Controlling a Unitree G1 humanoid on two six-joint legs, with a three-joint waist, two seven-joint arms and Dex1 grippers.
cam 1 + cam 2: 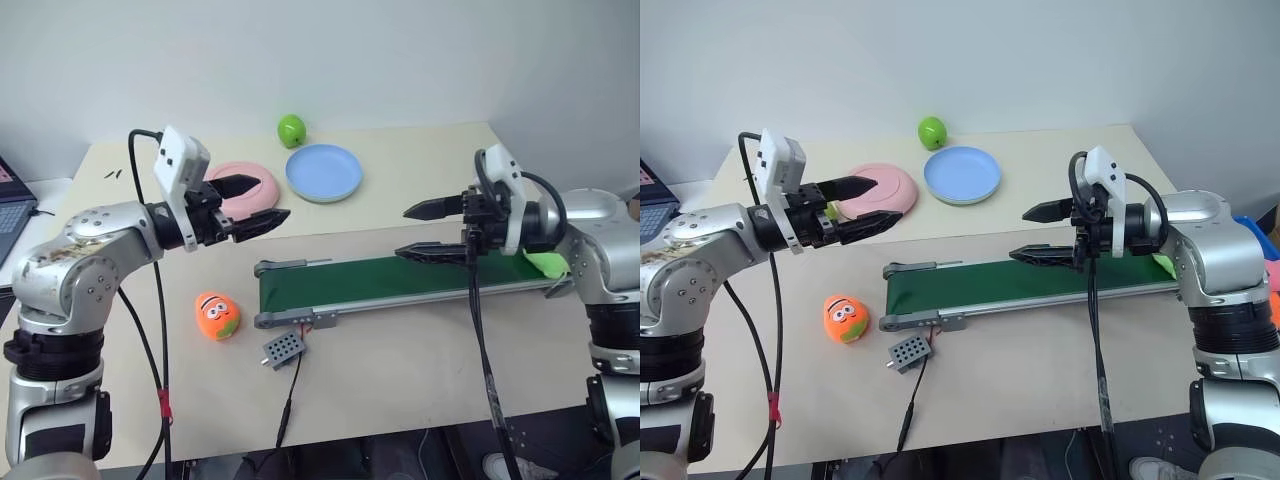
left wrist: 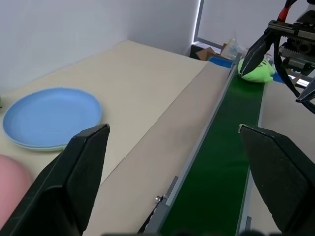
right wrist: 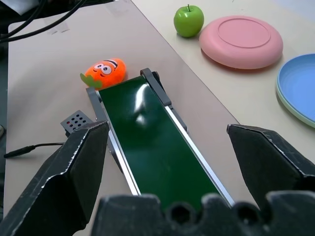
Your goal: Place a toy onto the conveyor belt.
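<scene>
The bright-green plush toy [image 1: 546, 264] lies on the right end of the conveyor belt [image 1: 400, 278], partly hidden behind my right arm; the left wrist view shows the toy [image 2: 255, 70] at the belt's far end. The dark-green belt runs across the table in its grey frame. My right gripper [image 1: 402, 233] hovers open and empty above the belt's middle, pointing left. Above the table, left of the belt, my left gripper [image 1: 273, 198] is also open and empty, pointing right toward the pink plate's edge.
An orange egg-shaped toy [image 1: 216, 315] lies by the belt's left end, with the small grey box [image 1: 283, 348] and its cable beside it. A pink plate [image 1: 250, 183], a blue plate [image 1: 324, 172] and a green apple [image 1: 291, 129] sit at the back. A laptop [image 1: 10, 200] is at the far left.
</scene>
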